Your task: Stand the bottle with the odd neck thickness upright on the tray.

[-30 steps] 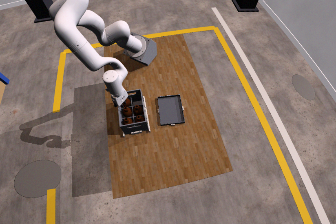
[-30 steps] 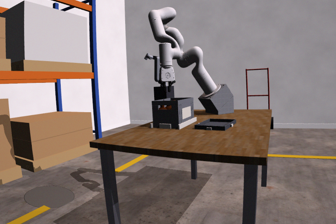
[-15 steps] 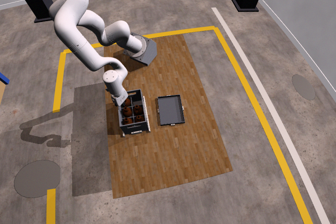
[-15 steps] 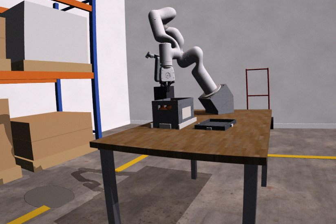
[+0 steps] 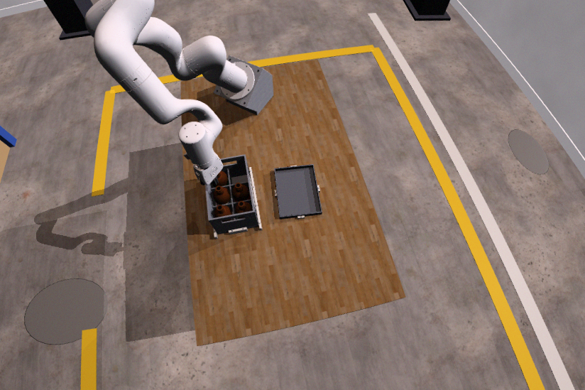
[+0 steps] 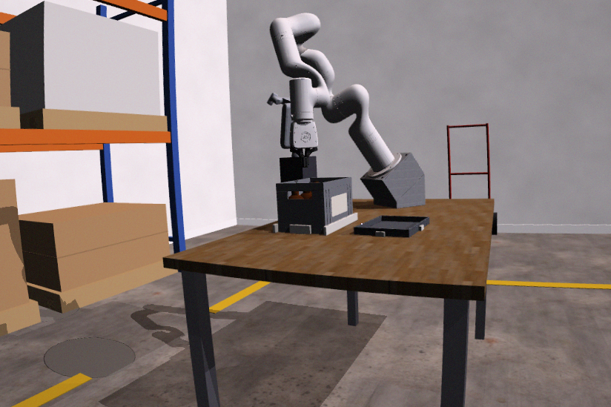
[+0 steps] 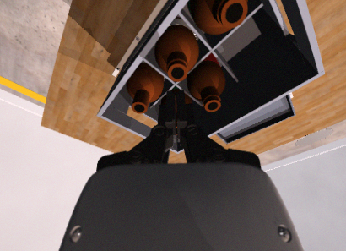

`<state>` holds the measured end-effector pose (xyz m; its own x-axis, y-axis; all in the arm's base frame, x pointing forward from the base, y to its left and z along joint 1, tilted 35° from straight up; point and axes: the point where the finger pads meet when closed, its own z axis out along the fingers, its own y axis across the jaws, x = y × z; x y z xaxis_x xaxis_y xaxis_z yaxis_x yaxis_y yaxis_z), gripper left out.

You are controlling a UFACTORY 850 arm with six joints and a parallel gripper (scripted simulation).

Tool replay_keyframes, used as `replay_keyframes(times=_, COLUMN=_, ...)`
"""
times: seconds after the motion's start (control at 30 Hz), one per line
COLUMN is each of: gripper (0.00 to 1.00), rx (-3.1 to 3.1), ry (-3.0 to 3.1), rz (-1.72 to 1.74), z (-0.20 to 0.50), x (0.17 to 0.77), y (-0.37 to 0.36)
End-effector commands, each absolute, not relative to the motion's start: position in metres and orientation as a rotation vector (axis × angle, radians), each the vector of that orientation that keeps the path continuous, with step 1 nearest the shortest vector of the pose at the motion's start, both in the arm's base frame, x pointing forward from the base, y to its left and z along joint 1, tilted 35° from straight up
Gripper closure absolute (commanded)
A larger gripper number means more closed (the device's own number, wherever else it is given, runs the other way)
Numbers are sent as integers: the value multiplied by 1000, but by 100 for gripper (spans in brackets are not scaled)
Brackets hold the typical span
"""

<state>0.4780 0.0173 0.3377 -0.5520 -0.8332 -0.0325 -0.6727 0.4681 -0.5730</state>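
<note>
The grey crate (image 5: 236, 226) (image 6: 299, 212) (image 7: 307, 30) stands upright on the table and holds five brown bottles. Four show in the wrist view: one bottle (image 7: 145, 79) at the left, another bottle (image 7: 179, 46) beside it, a third bottle (image 7: 208, 79) to the right, and one more bottle (image 7: 213, 16) at the top. The fifth is almost wholly hidden behind the fingers. My gripper (image 6: 305, 164) (image 7: 175, 102) is shut with nothing seen between the fingertips, pointing down above the crate's rim. The flat grey tray (image 5: 294, 192) (image 6: 397, 233) (image 7: 257, 119) is empty and level beside the crate.
Light strips (image 5: 255, 199) (image 6: 340, 224) lie along the crate's foot, and small light blocks (image 5: 319, 188) (image 6: 380, 233) sit at the tray's sides. The arm's grey base (image 5: 260, 87) (image 6: 404, 180) stands at the table's far end. Thin dividers split the crate into compartments.
</note>
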Motion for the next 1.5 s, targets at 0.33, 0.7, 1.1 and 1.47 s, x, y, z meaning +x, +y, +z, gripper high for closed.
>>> replay_keyframes(times=0.33, gripper=35, rx=-1279, ry=2411, rz=-738, z=336, x=477, y=20)
replay_keyframes(times=0.7, gripper=35, rx=-1279, ry=2411, rz=-738, z=336, x=477, y=20)
replay_keyframes(times=1.1, gripper=35, rx=-1279, ry=2411, rz=-738, z=336, x=477, y=20)
replay_keyframes(times=1.47, gripper=35, rx=-1279, ry=2411, rz=-738, z=336, x=477, y=20)
